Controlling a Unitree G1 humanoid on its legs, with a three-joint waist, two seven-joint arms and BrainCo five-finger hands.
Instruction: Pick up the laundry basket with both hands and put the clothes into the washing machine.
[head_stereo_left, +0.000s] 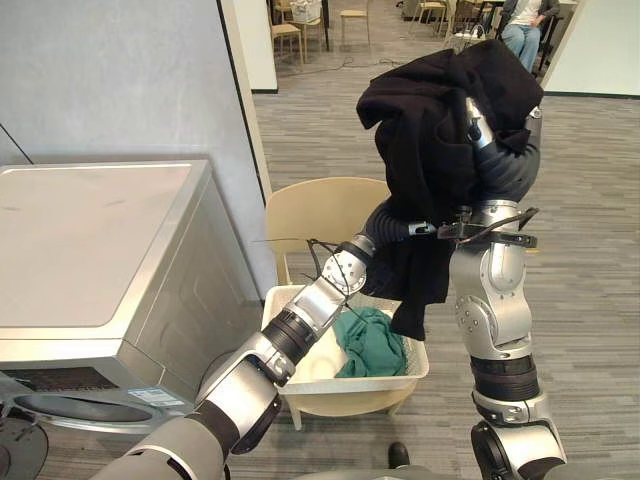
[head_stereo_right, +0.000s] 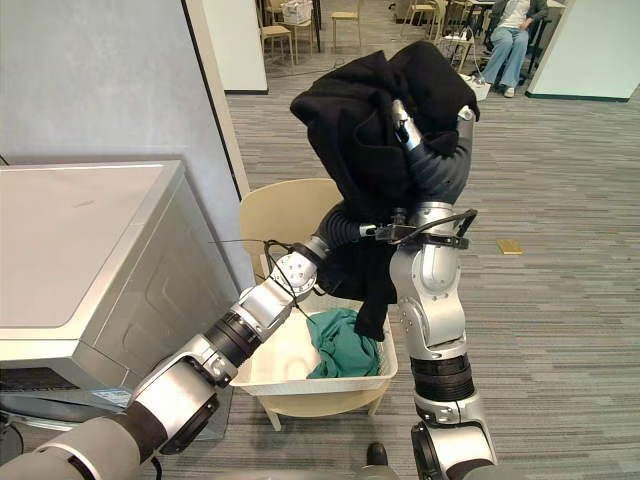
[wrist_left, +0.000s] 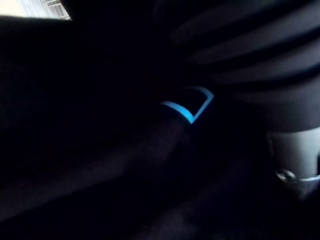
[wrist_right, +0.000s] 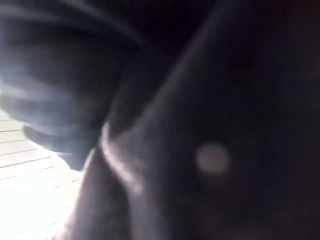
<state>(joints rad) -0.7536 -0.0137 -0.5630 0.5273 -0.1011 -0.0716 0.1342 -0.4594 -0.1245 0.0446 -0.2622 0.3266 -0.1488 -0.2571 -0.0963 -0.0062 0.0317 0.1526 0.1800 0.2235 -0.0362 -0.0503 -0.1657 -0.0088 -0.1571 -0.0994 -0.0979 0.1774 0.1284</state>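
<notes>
One silver washing machine (head_stereo_left: 90, 240) is being shown nearest, at the robot's left. Just beside it, one cream laundry basket (head_stereo_left: 350, 383) is being carried by the seat of one beige chair (head_stereo_left: 320, 215), not by either hand. One green garment (head_stereo_left: 370, 340) is lying bunched inside the basket, toward its right side.

Above the basket, one black garment (head_stereo_left: 430, 110) is being held high in the air, clear of the basket, with one loose end hanging down toward the green garment. Two hands are being used under it. The left hand (head_stereo_left: 388, 222) is being pushed up into the hanging cloth from below, and whether it is closed on the cloth cannot be told. The right hand (head_stereo_left: 495, 150) is being raised straight up on its arm, with the garment draped over its top. It is closed on the cloth. In both wrist views, dark cloth is being pressed close against the lens.

Farther off, across the grey carpeted floor (head_stereo_left: 590, 250), several wooden chairs (head_stereo_left: 287, 30) are standing, and one person (head_stereo_left: 522, 30) is being seen seated.
</notes>
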